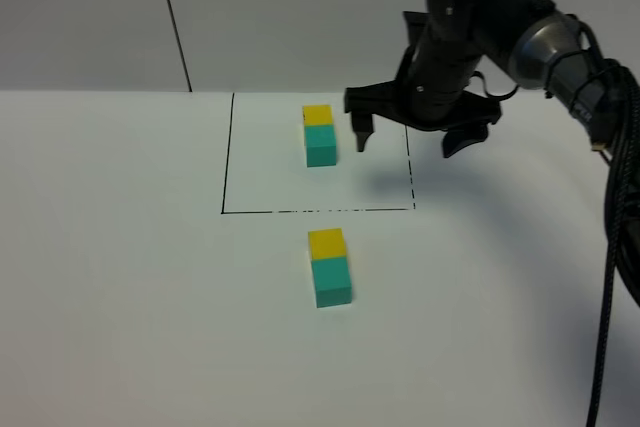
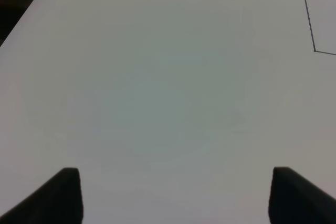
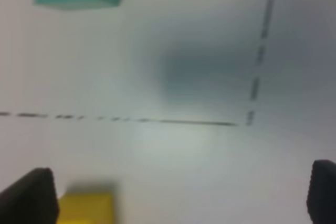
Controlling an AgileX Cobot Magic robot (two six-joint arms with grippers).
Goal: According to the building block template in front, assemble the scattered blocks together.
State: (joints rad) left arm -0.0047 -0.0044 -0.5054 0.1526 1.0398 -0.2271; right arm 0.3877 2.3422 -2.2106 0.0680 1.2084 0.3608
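**Two cubes joined, job looks finished**

Both scattered blocks [image 1: 330, 268] sit touching, yellow behind teal, outside the frame, matching the building block template [image 1: 319, 134]. Right hand [image 1: 412, 133] hovers over the surface [image 1: 120, 277], jaws apart, empty; left hand [image 2: 176, 195] likewise. Next: retreat.

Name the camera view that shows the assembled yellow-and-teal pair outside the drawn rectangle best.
The exterior high view: the assembled pair is whole, sharp and unblocked, yellow joined to teal. The right wrist view catches only the pair's blurred yellow cube at its edge. The left wrist view shows no block.
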